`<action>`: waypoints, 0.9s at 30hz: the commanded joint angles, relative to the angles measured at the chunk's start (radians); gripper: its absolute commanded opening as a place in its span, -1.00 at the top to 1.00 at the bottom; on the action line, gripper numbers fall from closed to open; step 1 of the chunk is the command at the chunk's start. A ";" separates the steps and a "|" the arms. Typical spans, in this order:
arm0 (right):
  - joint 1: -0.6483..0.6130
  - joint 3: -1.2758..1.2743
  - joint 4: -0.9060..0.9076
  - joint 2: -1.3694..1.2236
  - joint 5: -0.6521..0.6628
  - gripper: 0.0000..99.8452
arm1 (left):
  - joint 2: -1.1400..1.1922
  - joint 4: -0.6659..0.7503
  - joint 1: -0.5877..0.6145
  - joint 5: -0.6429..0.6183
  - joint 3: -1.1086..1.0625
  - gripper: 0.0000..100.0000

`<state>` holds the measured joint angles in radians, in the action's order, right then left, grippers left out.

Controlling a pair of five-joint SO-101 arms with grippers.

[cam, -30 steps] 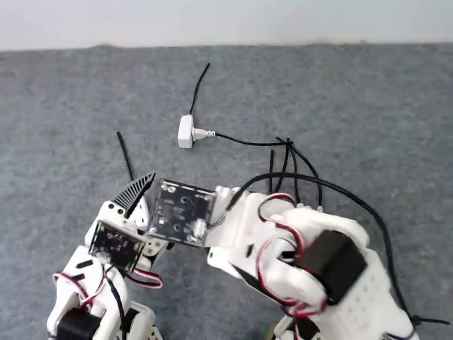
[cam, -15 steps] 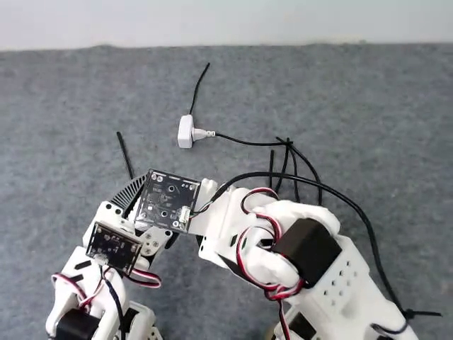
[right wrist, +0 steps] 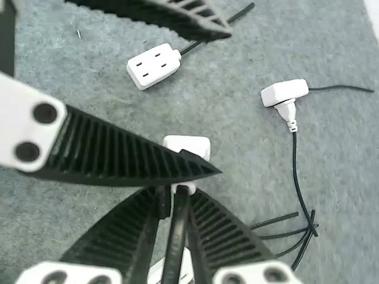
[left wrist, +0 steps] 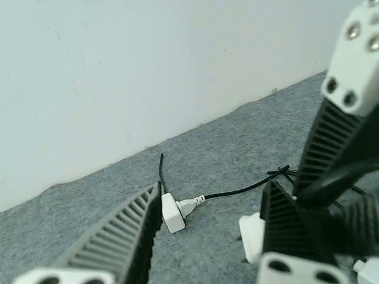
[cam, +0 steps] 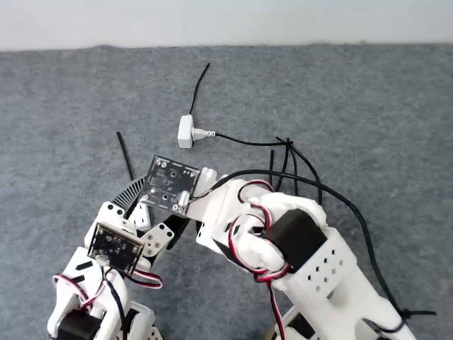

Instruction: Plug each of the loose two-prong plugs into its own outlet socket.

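My right gripper (right wrist: 177, 192) is shut on a black cord just behind a white two-prong plug (right wrist: 186, 148), which it holds well above the carpet. A free white socket block (right wrist: 154, 65) lies just beyond it, below the spread fingers of my open left gripper (left wrist: 213, 189), and appears as a white piece (cam: 139, 214) by the left arm. Farther off lies a second white socket (cam: 185, 131) with a plug (cam: 202, 133) seated in it, also seen as the socket (left wrist: 173, 214) between my left fingers.
Black cords (cam: 290, 159) loop and cross on the grey carpet to the right of the plugged socket. A loose black cord end (cam: 124, 154) lies left of the arms. A pale wall (left wrist: 148, 77) bounds the far side.
The right arm has swung left and then pushed farther from the near edge, carrying the plug on its cord toward the left gripper. The left arm has barely moved.
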<state>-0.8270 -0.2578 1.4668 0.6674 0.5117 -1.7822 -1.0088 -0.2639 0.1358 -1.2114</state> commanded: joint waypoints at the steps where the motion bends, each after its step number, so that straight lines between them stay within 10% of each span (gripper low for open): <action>1: 0.012 0.011 -0.025 0.016 -0.011 0.98 | 0.005 0.014 0.002 -0.009 0.005 0.46; 18: 0.107 -0.193 -0.159 0.016 -0.017 0.98 | 0.005 0.014 0.009 -0.005 0.005 0.46; 27: 0.128 -0.262 -0.245 0.016 -0.080 0.98 | 0.005 0.114 0.308 0.041 0.008 0.46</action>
<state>-0.7211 -0.5278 1.2536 0.6659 0.4488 -1.7822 -0.9659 -0.0936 0.1665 -1.2114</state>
